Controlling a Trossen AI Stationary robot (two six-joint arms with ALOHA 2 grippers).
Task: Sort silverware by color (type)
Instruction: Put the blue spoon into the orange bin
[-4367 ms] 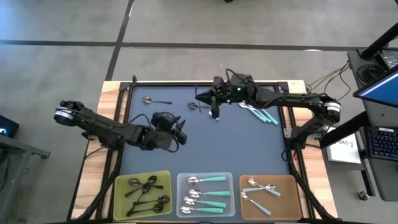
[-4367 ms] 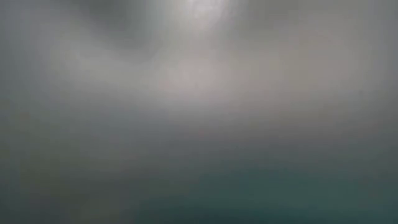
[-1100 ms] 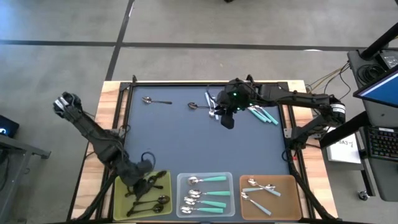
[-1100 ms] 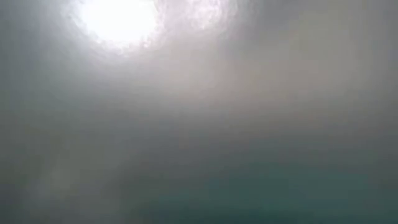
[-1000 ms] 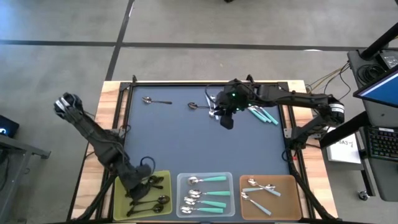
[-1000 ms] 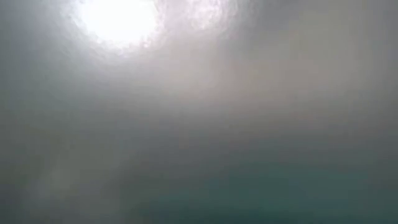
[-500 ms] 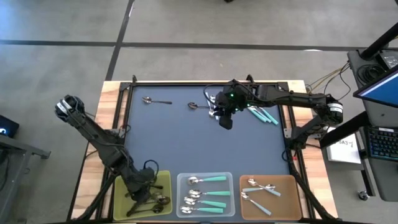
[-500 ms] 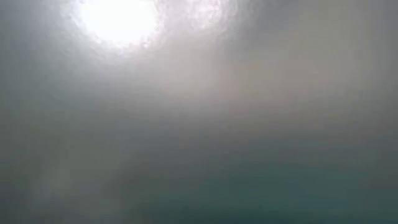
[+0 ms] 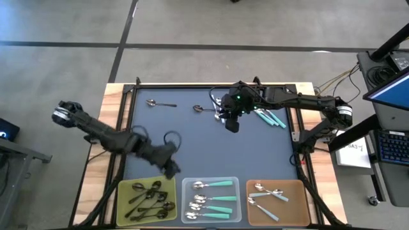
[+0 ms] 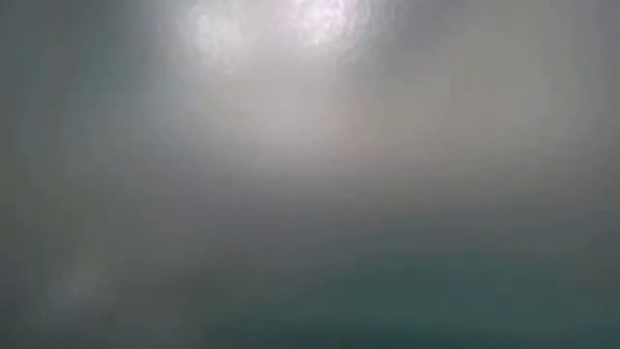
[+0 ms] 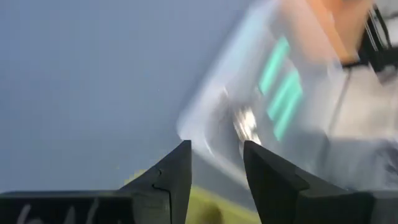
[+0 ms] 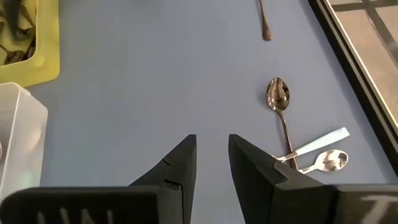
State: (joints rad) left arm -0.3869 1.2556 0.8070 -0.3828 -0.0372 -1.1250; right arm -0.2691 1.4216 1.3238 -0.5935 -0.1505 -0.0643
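Loose silverware lies at the far side of the dark mat: two all-metal spoons, two light-blue-handled spoons and teal-handled spoons. My right gripper hangs open above the mat just near of these, its fingers empty. My left gripper is open over the mat by the far right corner of the yellow-green tray, with nothing between its fingers. That tray holds dark all-metal spoons. The low view shows only haze.
Three trays stand along the near edge: the yellow-green one, a clear tray with teal-handled spoons, and a brown tray with light-blue-handled spoons. A black frame rims the mat. The middle of the mat is bare.
My left gripper has swung from above the yellow-green tray toward the table's far and right side, out over the mat beside the tray's far right corner. My right gripper has come lower and opened.
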